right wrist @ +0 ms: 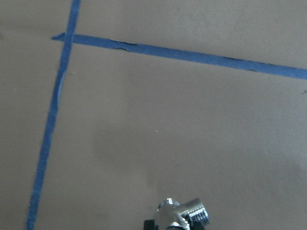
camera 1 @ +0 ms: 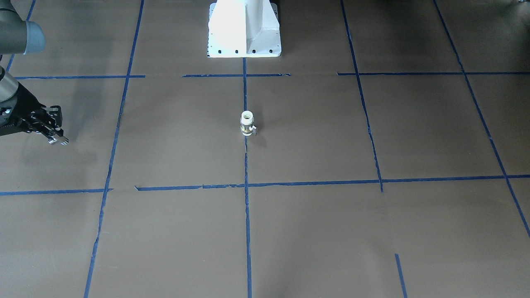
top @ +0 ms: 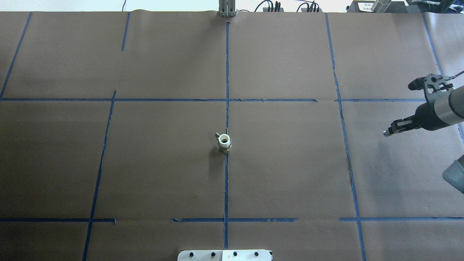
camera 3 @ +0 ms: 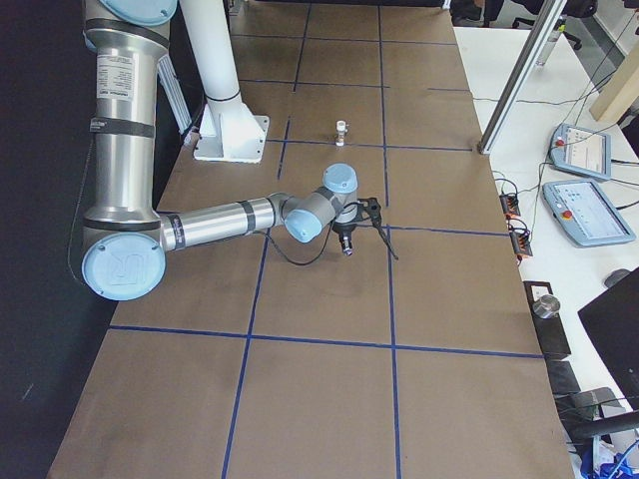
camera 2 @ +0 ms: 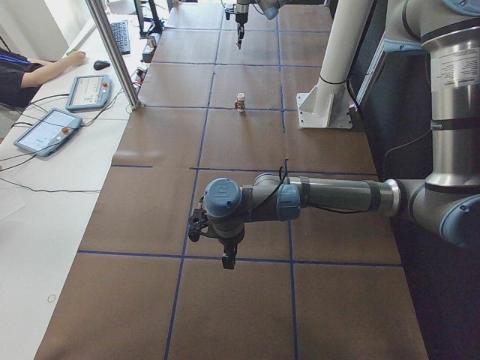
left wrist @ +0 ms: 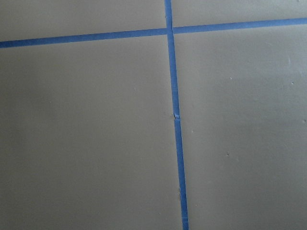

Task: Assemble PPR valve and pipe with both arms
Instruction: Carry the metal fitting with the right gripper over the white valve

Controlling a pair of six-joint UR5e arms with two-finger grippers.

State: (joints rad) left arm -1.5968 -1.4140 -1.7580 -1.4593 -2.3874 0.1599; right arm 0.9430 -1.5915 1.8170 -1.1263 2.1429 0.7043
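The PPR valve (camera 1: pixel 247 124), white with a metal band and a small side knob, stands upright at the table's middle on a blue tape line; it also shows in the overhead view (top: pixel 224 142). My right gripper (camera 1: pixel 58 140) hovers far to my right of the valve (top: pixel 388 132), shut on the pipe (right wrist: pixel 182 215), a small chrome T fitting held at the fingertips. My left gripper (camera 2: pixel 227 259) points down above the table far to my left of the valve. It shows only in the exterior left view, so I cannot tell whether it is open or shut.
The white pedestal base (camera 1: pixel 244 29) stands behind the valve. Blue tape lines (left wrist: pixel 175 120) cross the brown table cover. An aluminium post (camera 2: pixel 112 52), tablets (camera 2: pixel 90 90) and a person's arm (camera 2: pixel 45 67) are along the operators' side.
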